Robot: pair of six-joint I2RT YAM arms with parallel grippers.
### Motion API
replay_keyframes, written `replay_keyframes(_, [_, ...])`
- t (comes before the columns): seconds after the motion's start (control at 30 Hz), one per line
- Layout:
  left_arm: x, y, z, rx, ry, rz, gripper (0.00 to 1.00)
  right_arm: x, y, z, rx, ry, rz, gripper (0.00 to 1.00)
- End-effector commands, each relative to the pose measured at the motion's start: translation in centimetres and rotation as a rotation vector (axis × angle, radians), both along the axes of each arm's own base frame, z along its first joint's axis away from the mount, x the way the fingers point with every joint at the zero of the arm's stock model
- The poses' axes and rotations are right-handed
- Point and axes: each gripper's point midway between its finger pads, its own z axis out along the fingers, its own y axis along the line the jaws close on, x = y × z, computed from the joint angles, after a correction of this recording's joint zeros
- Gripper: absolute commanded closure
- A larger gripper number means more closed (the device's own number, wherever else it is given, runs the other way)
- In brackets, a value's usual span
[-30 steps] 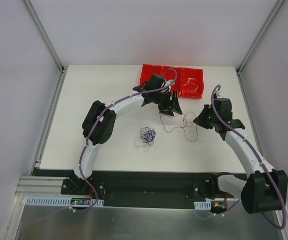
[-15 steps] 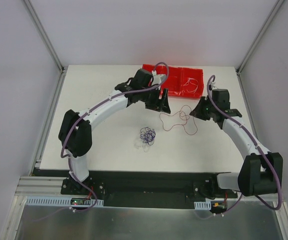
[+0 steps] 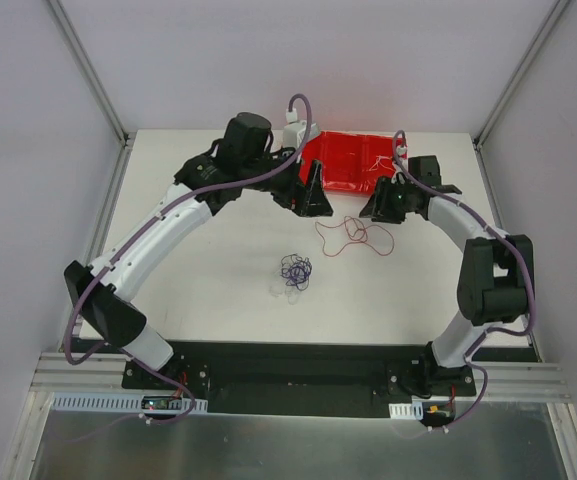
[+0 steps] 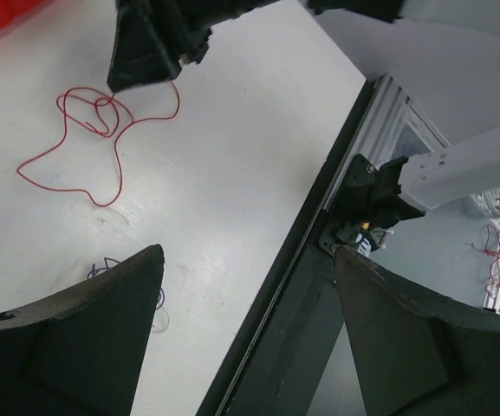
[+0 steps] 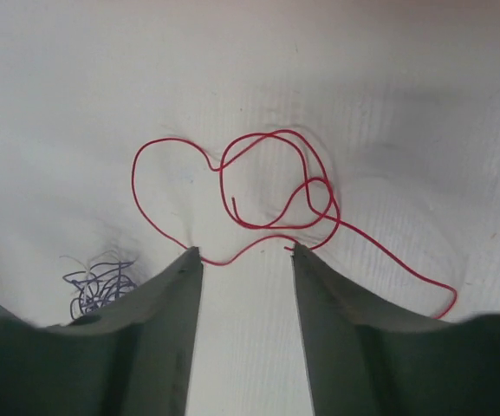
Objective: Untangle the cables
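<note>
Red cable (image 3: 346,236) is lying loose on the white table (image 3: 198,280) in a few overlapping loops, just right of the overhead frame's centre and just below the red tray (image 3: 340,170) at the top. The right gripper (image 5: 243,253) is hovering over it with its jaws standing apart. In the right wrist view the lowest bend of the loops is running across the gap between the two fingertips, and nothing is being pinched. The left gripper (image 3: 313,197) is hanging at the tray's left edge, to the upper left of the loops, with its jaws spread wide and gripping nothing. The dark purple-blue cable (image 3: 294,270) is sitting as a small knotted clump near the centre of the overhead frame, apart from the red loops and to their lower left, with a faint pale strand (image 3: 276,291) showing at its lower left edge.
</note>
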Motion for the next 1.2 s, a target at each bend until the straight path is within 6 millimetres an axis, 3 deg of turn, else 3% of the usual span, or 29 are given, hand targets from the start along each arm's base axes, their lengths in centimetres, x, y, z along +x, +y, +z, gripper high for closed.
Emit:
replay_keyframes(0.0, [-1.9, 1.6, 3.9, -0.046, -0.103, -0.084, 0.21, 0.8, 0.1, -0.5, -0.016, -0.001, 0.088, 0.44])
replay_keyframes(0.17, [-0.5, 2.7, 1.5, 0.026, -0.119, -0.030, 0.21, 1.3, -0.9, -2.4, -0.116, 0.010, 0.124, 0.25])
replay_keyframes(0.27, [-0.5, 2.8, -0.2, 0.057, -0.099, -0.032, 0.21, 1.5, -0.8, -2.3, -0.165, 0.013, 0.126, 0.23])
replay_keyframes(0.43, [0.0, 3.8, -2.3, 0.115, -0.099, 0.005, 0.21, 0.3, 1.9, -1.4, -0.225, -0.003, 0.019, 0.14])
replay_keyframes(0.53, [0.1, 4.0, -2.6, 0.122, -0.103, 0.014, 0.21, 0.0, 5.0, -1.0, -0.160, -0.044, 0.081, 0.10])
replay_keyframes(0.67, [0.0, 4.1, -2.7, 0.116, -0.104, 0.013, 0.21, -0.1, 7.7, -2.3, -0.027, -0.036, 0.271, 0.04])
replay_keyframes(0.8, [-0.2, 4.0, -2.6, 0.107, -0.104, 0.006, 0.21, 0.3, 8.0, -4.4, -0.036, -0.026, 0.351, 0.02])
replay_keyframes(1.17, [0.2, 4.0, -3.3, 0.109, -0.083, 0.007, 0.21, -1.0, 11.3, -4.6, 0.065, -0.087, 0.466, 0.01])
